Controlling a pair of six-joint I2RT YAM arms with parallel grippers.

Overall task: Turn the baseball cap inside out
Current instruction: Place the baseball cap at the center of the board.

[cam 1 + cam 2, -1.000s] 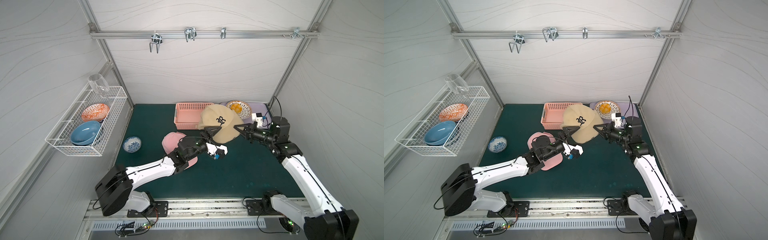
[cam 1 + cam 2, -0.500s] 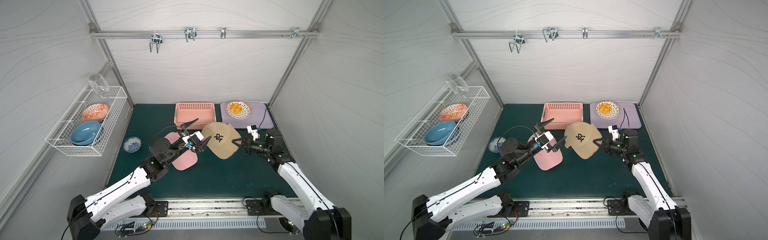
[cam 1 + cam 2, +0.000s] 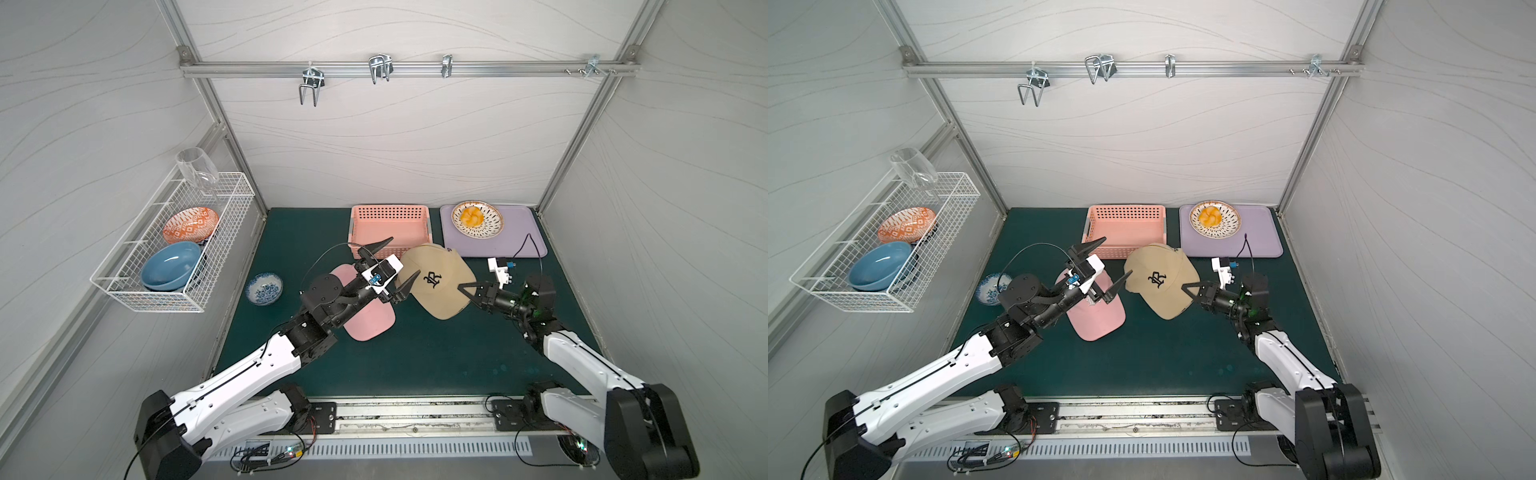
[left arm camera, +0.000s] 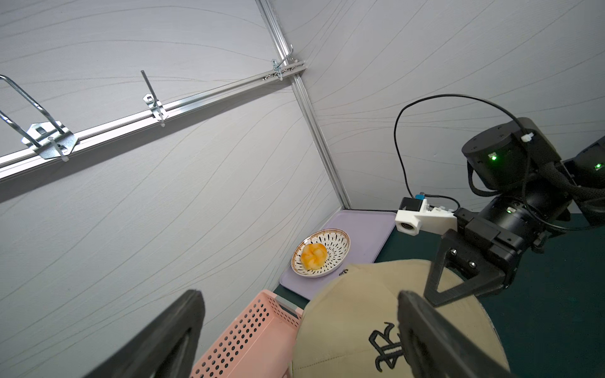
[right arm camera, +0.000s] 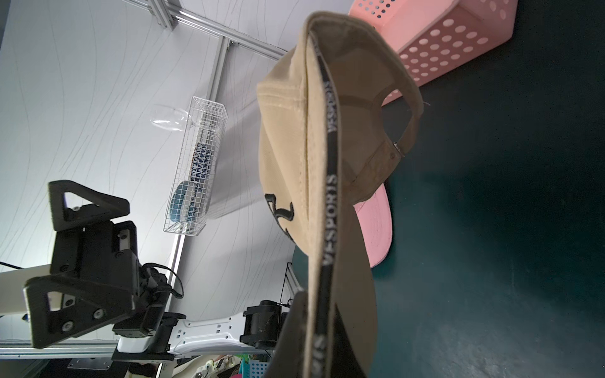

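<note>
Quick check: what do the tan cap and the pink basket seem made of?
The tan cap looks like matte woven cloth, probably cotton: stitched seams, embroidered logo, folds softly. The pink basket is likely moulded plastic, smooth with slight sheen: rigid walls with even rows of round holes.

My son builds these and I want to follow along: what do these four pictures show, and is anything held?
Two robot arms stand at the near edge of a green mat. Two pictures come from a camera pair overhead and look nearly alike; the other two come from a small camera on each arm's wrist. The right hand is shut on the edge of a tan baseball cap, which seems lifted off the mat, logo outward. The left hand is open beside it, holding nothing. On the mat lie a pink cap, a pink basket, a purple tray carrying a plate of food, and a small blue-patterned bowl. A wire rack on the wall holds bowls and a wine glass.
</note>
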